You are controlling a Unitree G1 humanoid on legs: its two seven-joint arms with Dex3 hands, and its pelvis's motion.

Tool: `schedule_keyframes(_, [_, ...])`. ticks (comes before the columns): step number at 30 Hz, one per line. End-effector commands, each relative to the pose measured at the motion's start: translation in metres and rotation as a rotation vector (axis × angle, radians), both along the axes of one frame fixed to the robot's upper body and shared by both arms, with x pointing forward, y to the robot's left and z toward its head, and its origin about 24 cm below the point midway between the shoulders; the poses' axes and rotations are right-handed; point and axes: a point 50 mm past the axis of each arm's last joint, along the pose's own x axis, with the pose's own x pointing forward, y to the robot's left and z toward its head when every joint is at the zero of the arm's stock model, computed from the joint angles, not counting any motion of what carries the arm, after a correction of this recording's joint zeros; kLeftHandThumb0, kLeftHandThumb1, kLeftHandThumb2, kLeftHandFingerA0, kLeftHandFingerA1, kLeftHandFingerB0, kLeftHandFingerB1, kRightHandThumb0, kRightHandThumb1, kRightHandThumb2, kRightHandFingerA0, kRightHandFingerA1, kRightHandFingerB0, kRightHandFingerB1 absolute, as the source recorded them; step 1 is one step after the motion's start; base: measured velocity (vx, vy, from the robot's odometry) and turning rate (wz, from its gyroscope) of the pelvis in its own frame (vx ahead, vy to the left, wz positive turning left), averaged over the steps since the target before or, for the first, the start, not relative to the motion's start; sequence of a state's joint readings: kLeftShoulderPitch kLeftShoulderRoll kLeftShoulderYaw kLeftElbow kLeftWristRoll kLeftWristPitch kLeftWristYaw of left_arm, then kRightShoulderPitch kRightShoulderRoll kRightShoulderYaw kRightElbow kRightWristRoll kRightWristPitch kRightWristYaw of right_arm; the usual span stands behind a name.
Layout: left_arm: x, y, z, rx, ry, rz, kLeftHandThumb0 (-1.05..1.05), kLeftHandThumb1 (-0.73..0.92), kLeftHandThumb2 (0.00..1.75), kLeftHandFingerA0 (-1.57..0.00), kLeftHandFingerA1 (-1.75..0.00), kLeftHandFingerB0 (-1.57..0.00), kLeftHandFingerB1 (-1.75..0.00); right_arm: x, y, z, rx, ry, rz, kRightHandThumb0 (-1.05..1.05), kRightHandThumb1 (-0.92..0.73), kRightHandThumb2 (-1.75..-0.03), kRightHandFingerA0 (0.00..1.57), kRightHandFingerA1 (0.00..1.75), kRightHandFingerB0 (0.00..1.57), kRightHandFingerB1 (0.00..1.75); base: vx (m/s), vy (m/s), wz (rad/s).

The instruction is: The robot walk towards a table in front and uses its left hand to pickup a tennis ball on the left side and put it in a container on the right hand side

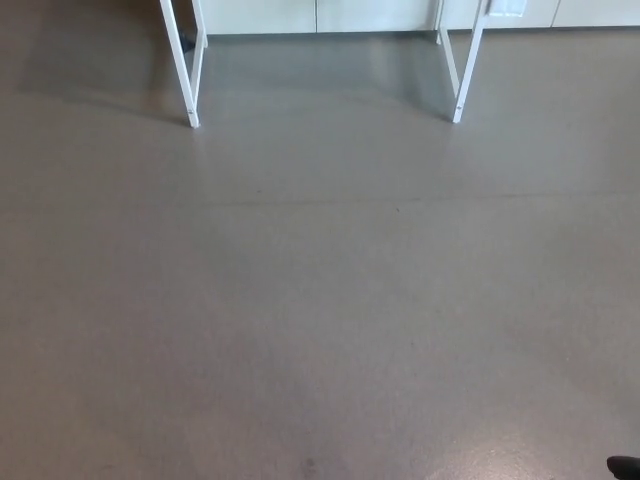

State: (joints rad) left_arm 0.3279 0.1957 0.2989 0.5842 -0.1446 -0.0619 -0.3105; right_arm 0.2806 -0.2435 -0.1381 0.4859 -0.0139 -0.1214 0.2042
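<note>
Neither the tennis ball nor the container shows in the head view. Of the table I see only its white legs, the left pair and the right pair, at the top of the picture, some way ahead across the floor. A small black tip of my right hand pokes in at the bottom right corner. My left hand is out of the picture.
Grey floor stretches from me to the table legs. A pale wall or cabinet base runs behind the table along the top edge.
</note>
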Motion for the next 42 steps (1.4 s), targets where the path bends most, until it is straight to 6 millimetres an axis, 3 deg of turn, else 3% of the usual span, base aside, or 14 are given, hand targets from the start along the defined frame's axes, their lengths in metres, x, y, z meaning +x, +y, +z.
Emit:
schedule_keyframes(1, [0.0013, 0.0017, 0.0038, 0.013, -0.02, -0.003, -0.03, 0.52, 0.93, -0.26, -0.54, -0.17, -0.48, -0.0033, -0.0062, 0.0016, -0.018, -0.004, 0.015, -0.18, -0.44, -0.53, 0.68, 0.48, 0.54, 0.43, 0.11, 0.006, 0.01])
schedule_keyframes(3, [0.0013, 0.0006, 0.0041, 0.02, -0.017, -0.009, -0.05, 0.74, 0.61, -0.37, -0.38, -0.29, -0.31, -0.0047, -0.007, 0.0021, -0.019, -0.003, 0.016, -0.16, -0.45, -0.53, 0.68, 0.48, 0.53, 0.43, -0.02, 0.008, 0.06])
schedule_keyframes(4, [0.0014, 0.0004, 0.0038, 0.017, -0.017, -0.01, -0.03, 0.52, 0.93, -0.26, -0.54, -0.17, -0.48, -0.0052, -0.0072, 0.0027, -0.021, -0.005, 0.018, -0.17, -0.45, -0.53, 0.68, 0.48, 0.54, 0.44, -0.03, 0.016, 0.6])
schedule_keyframes(6, [0.0014, 0.0004, 0.0035, 0.008, -0.02, -0.012, -0.04, 0.75, 0.61, -0.36, -0.38, -0.28, -0.31, -0.0054, -0.0068, 0.0036, -0.03, -0.007, 0.02, -0.18, -0.44, -0.53, 0.7, 0.48, 0.55, 0.44, -0.03, 0.027, 0.1])
schedule_keyframes(10, [0.0013, 0.0, 0.0047, 0.007, -0.022, -0.017, -0.03, 0.54, 0.94, -0.25, -0.53, -0.16, -0.47, -0.0063, -0.0064, 0.0037, -0.031, -0.008, 0.019, -0.17, -0.45, -0.53, 0.69, 0.48, 0.54, 0.43, 0.03, 0.085, -0.05])
schedule_keyframes(15, [0.003, -0.0005, 0.0047, 0.019, -0.023, -0.022, -0.07, 0.73, 0.61, -0.39, -0.38, -0.29, -0.32, -0.0062, -0.0066, 0.0048, -0.046, -0.009, 0.029, -0.26, -0.4, -0.58, 0.67, 0.53, 0.52, 0.47, 0.18, 0.31, -0.6])
schedule_keyframes(16, [0.0038, -0.0003, 0.0049, 0.016, -0.025, -0.022, -0.04, 0.53, 0.93, -0.27, -0.55, -0.16, -0.47, -0.0056, -0.0064, 0.0049, -0.049, -0.013, 0.031, -0.24, -0.39, -0.57, 0.68, 0.53, 0.52, 0.47, 0.33, 0.304, -0.16])
schedule_keyframes(19, [0.004, 0.0005, 0.0052, 0.023, -0.025, -0.032, -0.04, 0.53, 0.94, -0.27, -0.55, -0.16, -0.48, -0.0058, -0.0058, 0.0042, -0.049, -0.012, 0.03, -0.23, -0.4, -0.57, 0.68, 0.53, 0.52, 0.47, 0.15, 0.139, 0.0])
schedule_keyframes(20, [0.004, 0.0005, 0.0051, 0.024, -0.024, -0.032, -0.05, 0.75, 0.61, -0.37, -0.39, -0.28, -0.31, -0.0061, -0.0058, 0.004, -0.052, -0.008, 0.029, -0.17, -0.45, -0.53, 0.71, 0.48, 0.56, 0.43, 0.18, 0.05, 0.08])
schedule_keyframes(23, [0.0057, 0.0022, 0.0042, 0.014, -0.027, -0.032, -0.04, 0.54, 0.95, -0.26, -0.54, -0.15, -0.48, -0.0044, -0.0049, 0.0039, -0.048, -0.012, 0.039, -0.18, -0.45, -0.53, 0.71, 0.49, 0.55, 0.44, 0.21, -0.013, 0.08])
schedule_keyframes(25, [0.0058, 0.0024, 0.0041, 0.011, -0.027, -0.033, -0.07, 0.75, 0.6, -0.37, -0.39, -0.27, -0.3, -0.0044, -0.0052, 0.0036, -0.047, -0.014, 0.043, -0.17, -0.45, -0.53, 0.7, 0.5, 0.55, 0.44, 0.17, -0.095, 0.12])
schedule_keyframes(26, [0.0087, 0.0021, 0.0043, 0.012, -0.034, -0.035, -0.03, 0.54, 0.95, -0.25, -0.54, -0.15, -0.47, -0.0024, -0.0057, 0.0049, -0.053, -0.019, 0.042, -0.17, -0.44, -0.53, 0.73, 0.5, 0.56, 0.43, 0.21, -0.128, 0.1])
schedule_keyframes(28, [0.01, 0.0018, 0.0046, 0.013, -0.041, -0.036, -0.04, 0.76, 0.61, -0.37, -0.4, -0.28, -0.31, -0.0014, -0.0056, 0.006, -0.051, -0.019, 0.04, -0.17, -0.46, -0.54, 0.71, 0.5, 0.56, 0.44, 0.13, -0.182, 0.2])
schedule_keyframes(42, [0.0105, -0.0009, 0.0055, 0.014, -0.045, -0.051, -0.04, 0.76, 0.62, -0.39, -0.42, -0.28, -0.32, -0.0049, -0.0062, 0.0064, -0.073, -0.019, 0.048, -0.17, -0.45, -0.53, 0.71, 0.49, 0.56, 0.44, 0.21, -0.047, -0.02])
